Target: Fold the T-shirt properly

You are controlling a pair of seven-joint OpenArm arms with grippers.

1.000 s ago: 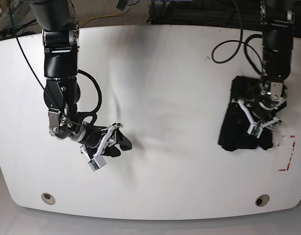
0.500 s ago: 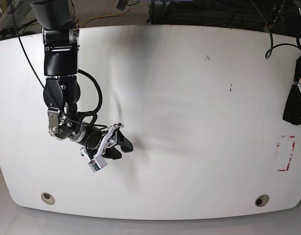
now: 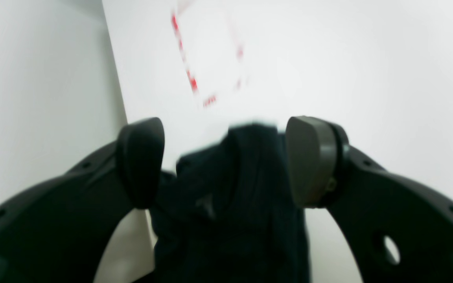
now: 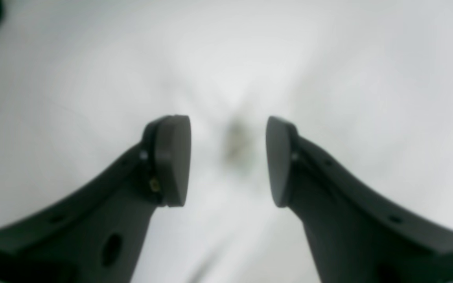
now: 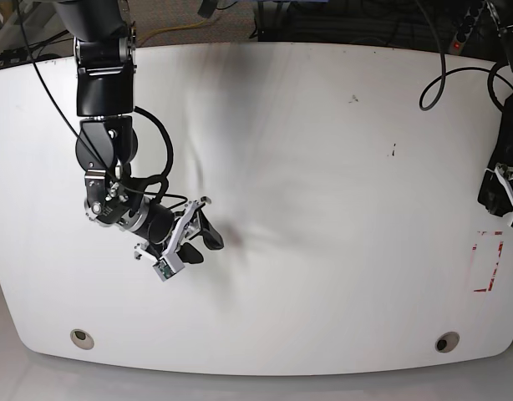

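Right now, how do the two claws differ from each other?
The left gripper is open and empty above the black T-shirt bunched at the table's edge, near red tape marks; the right gripper holds nothing and hovers over bare table. The left's jaws also stand wider apart. Both have matching dark curved fingers.

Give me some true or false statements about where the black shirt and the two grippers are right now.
1. The T-shirt sits below the left gripper's fingers. True.
2. The right gripper holds the T-shirt. False: nothing is between its open fingers, only bare table.
3. The T-shirt lies spread flat mid-table. False: it is bunched at the table's edge near the left gripper.
4. Red marks sit near the left gripper. True.
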